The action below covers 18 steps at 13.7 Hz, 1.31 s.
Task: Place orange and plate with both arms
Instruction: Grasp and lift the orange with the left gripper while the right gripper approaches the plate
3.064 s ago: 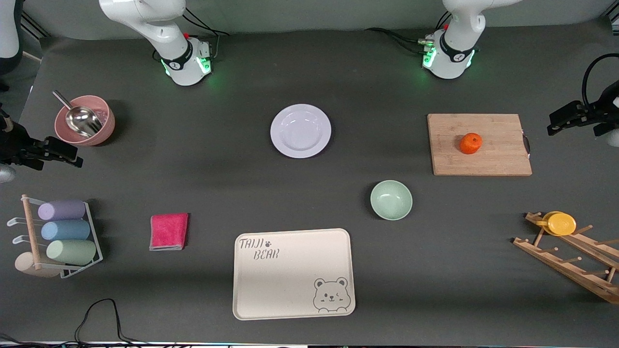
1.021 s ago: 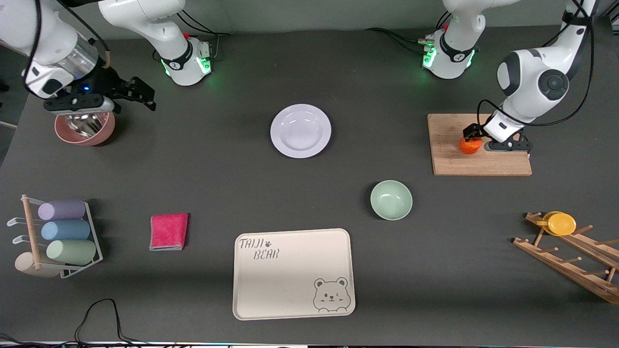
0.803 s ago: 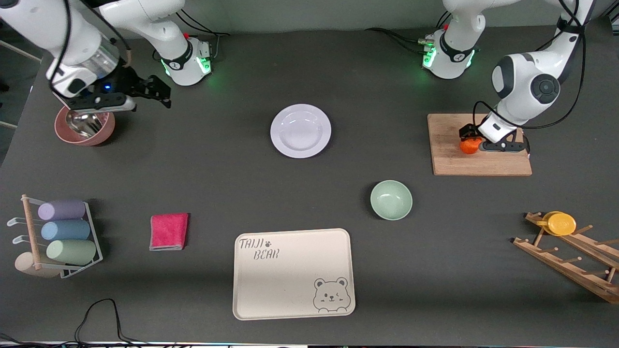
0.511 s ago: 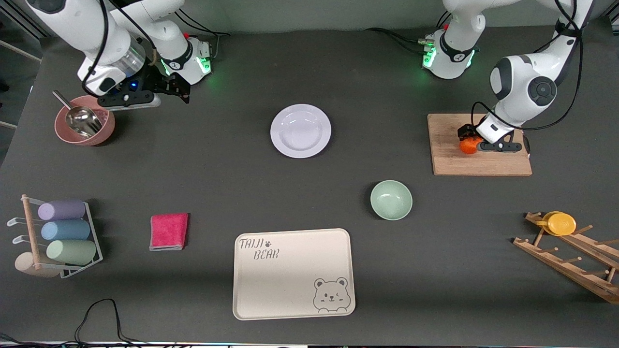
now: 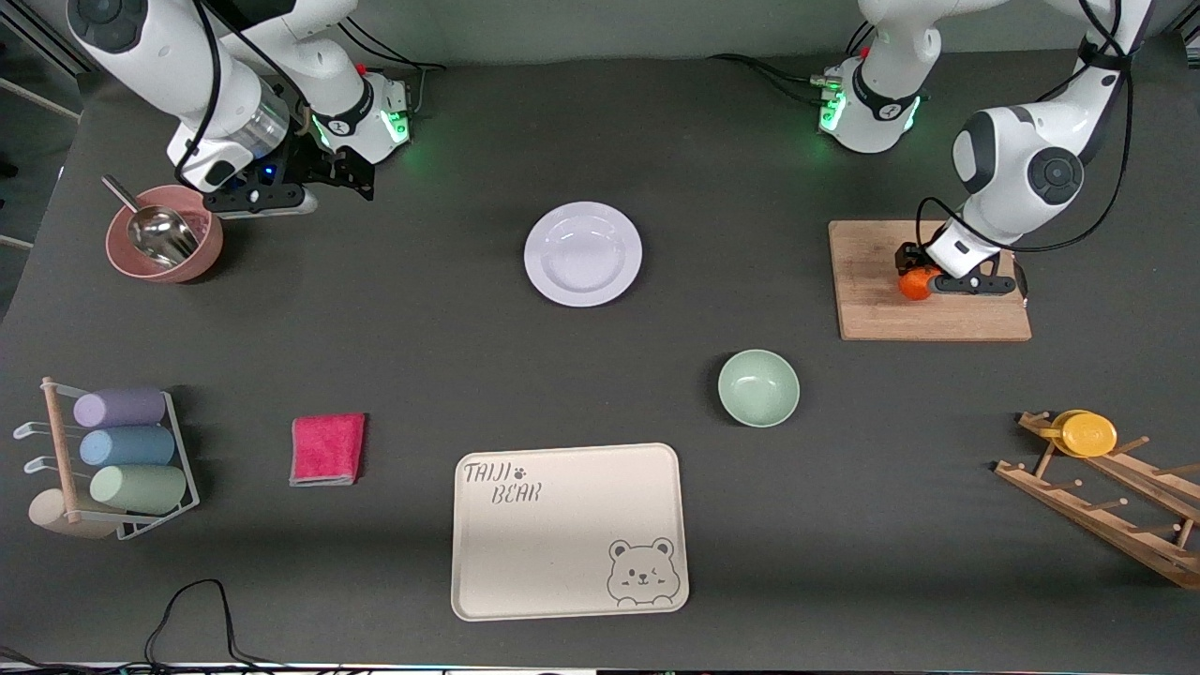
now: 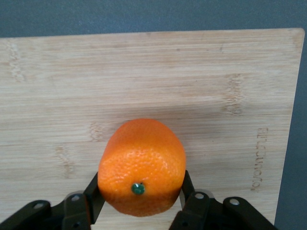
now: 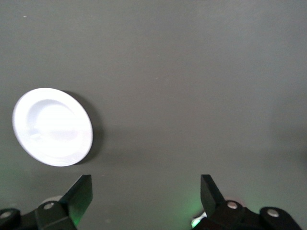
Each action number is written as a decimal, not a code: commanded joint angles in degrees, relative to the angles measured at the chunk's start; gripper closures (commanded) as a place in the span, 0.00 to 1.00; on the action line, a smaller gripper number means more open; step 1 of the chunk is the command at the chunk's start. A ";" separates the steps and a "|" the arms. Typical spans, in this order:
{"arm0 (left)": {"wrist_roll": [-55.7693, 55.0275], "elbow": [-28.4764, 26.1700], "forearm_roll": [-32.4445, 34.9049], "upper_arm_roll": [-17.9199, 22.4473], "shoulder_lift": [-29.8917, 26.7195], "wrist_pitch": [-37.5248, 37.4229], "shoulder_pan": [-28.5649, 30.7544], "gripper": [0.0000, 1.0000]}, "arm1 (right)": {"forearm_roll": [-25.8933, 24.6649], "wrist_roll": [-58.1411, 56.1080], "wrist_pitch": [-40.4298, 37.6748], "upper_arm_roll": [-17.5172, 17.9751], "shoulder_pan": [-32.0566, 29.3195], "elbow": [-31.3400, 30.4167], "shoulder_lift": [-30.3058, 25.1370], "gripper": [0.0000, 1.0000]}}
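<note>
The orange [image 5: 918,284] sits on a wooden cutting board [image 5: 937,317] at the left arm's end of the table. My left gripper [image 5: 916,278] is down on the board and shut on the orange [image 6: 142,165], one black finger pressed to each side of it. The left gripper [image 6: 141,186] and the board [image 6: 144,72] fill the left wrist view. The white plate [image 5: 583,253] lies bare near the table's middle. My right gripper [image 5: 351,174] hangs open and holds nothing, over the table beside the right arm's base. In its wrist view the right gripper [image 7: 145,185] stands wide, with the plate [image 7: 52,126] off to one side.
A pink bowl [image 5: 202,246] holding a metal scoop stands at the right arm's end. A pale green bowl [image 5: 758,387], a cream bear-print tray [image 5: 569,530], a pink cloth [image 5: 327,448], a cup rack [image 5: 112,450] and a wooden peg rack with a yellow mug [image 5: 1087,434] lie nearer the front camera.
My left gripper has closed onto the orange on the board. The right arm has swung from above the pink bowl toward its base and the plate, staying open.
</note>
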 commanded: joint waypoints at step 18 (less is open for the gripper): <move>-36.15 29.88 -9.64 -12.05 -10.04 -40.98 -15.36 0.84 | 70.99 -85.93 3.42 -16.36 0.63 -18.01 31.32 0.00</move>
